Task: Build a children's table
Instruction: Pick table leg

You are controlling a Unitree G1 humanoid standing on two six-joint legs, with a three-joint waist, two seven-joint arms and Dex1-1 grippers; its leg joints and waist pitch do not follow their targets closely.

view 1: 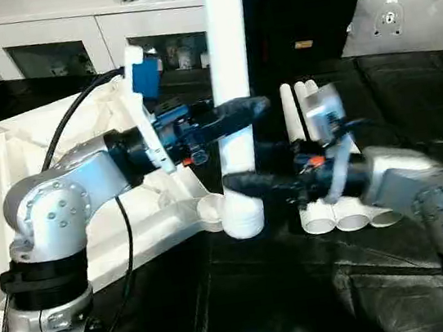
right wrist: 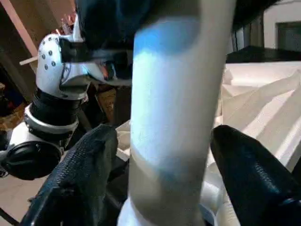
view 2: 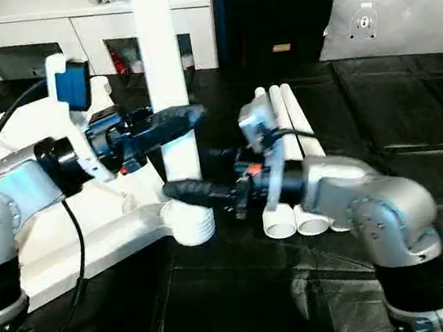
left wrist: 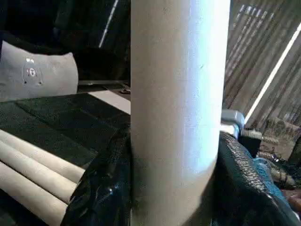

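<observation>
Here the left tool (view 1: 239, 114) is clenched on the upright table leg (view 1: 230, 66), its black fingers (left wrist: 101, 183) pressed against both sides, while lower down the right tool (view 2: 188, 189) brackets the same leg with its fingers standing apart from it, released. The leg's foot is held beside the corner socket (view 1: 240, 213) of the upturned table top (view 1: 6, 163) on the dark desk (view 1: 409, 90); three spare legs (view 1: 316, 161) lie just beside. To seat it well, I'd bring the leg plumb over the socket, then twist and press straight down.
</observation>
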